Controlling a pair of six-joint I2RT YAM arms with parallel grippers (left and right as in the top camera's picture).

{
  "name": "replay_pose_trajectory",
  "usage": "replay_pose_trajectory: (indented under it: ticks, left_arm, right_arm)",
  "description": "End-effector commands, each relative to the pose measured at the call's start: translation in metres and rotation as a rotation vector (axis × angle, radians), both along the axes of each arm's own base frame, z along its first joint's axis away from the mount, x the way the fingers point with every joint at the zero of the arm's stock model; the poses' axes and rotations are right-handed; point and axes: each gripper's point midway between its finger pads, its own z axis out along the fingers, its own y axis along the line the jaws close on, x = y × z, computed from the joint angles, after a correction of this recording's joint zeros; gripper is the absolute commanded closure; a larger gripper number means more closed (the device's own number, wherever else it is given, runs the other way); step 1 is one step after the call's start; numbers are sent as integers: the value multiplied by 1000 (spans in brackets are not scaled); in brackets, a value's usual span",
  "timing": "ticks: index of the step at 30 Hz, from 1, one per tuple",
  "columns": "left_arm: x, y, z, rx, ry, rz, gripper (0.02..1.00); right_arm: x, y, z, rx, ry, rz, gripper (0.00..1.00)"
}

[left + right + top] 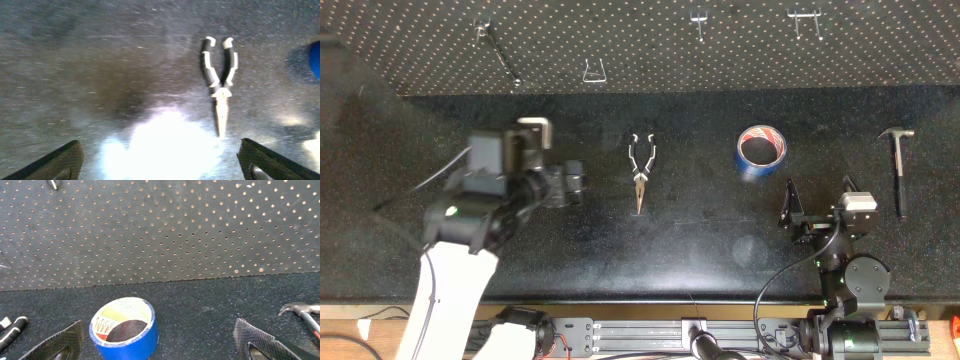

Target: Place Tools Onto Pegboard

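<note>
Black speckled mat (700, 240), three tools lying loose, the left arm moving and the right waiting, both with pincers apart.

Pliers (640, 168) (219, 80) lie flat near the mat's centre, handles toward 12 o'clock and the pegboard (740, 60) (160, 235), nose toward 6. The left gripper (578, 184) (160, 167) sits at their 9 o'clock, near but not touching, with its fingers spread wide and nothing between them. A blue tape roll (761, 150) (125, 330) stands at 3 o'clock of the pliers, and the hammer (898, 165) (302, 314) lies farther out along that same direction, its head toward the pegboard. The right gripper (815, 205) (160, 342) sits at about 5 o'clock of the tape, its fingers likewise parted and holding nothing. On the pegboard a slim dark tool (500, 50) hangs at the 10 o'clock corner, with bare hooks (698, 20) farther along.
</note>
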Motion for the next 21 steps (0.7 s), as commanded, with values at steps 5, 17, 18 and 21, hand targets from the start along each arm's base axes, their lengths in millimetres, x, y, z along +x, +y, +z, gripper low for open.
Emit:
replay_pose_trajectory:
  ticks: [5, 17, 18, 21]
  left_arm:
    - [53, -95, -48, 113, 304, -62, 23]
    - [102, -133, -116, 81, 352, 65, 23]
    - [102, -135, -121, 86, 360, 61, 23]
    - [101, -135, -135, 100, 384, 50, 23]
  right_arm:
    - [0, 4, -1, -13, -2, 21, 25]
    - [0, 4, -1, -13, -2, 21, 25]
    - [0, 4, -1, -12, -2, 21, 25]
    - [0, 4, -1, -13, -2, 21, 25]
